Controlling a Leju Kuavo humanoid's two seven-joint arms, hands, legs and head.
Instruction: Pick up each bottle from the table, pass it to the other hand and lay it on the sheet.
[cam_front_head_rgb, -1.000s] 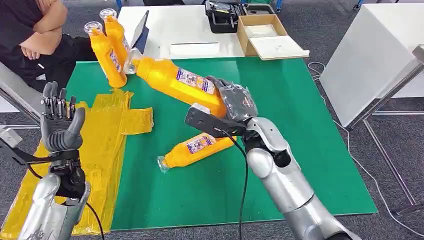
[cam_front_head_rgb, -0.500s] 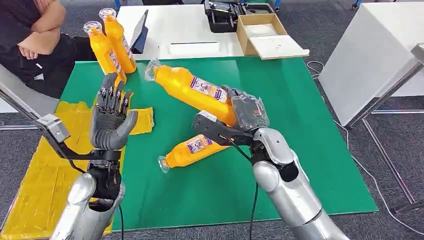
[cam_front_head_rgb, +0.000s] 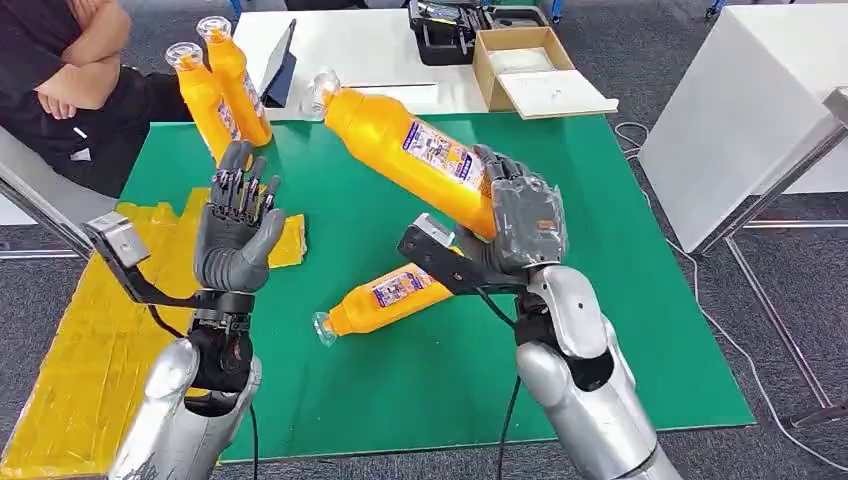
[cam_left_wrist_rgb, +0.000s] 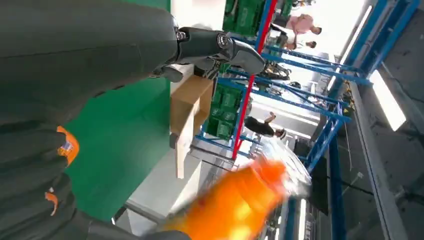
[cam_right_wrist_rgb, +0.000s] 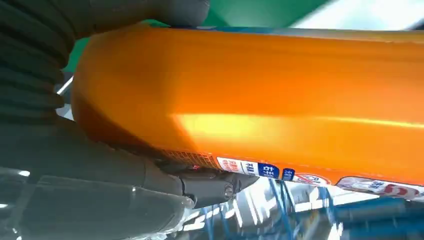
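1. Above the green table, the held orange bottle hangs tilted in the air, its clear cap end up and pointing away from the robot.
2. The right hand grips that bottle round its lower end, fingers wrapped about the body.
3. The left hand stands upright, fingers spread and holding nothing, palm toward the bottle and well apart from it.
4. A second bottle lies on its side on the table, beneath the right hand.
5. Two more bottles stand upright at the far left corner.
6. The yellow sheet drapes over the table's left edge.
7. A seated person has arms crossed beyond that corner.
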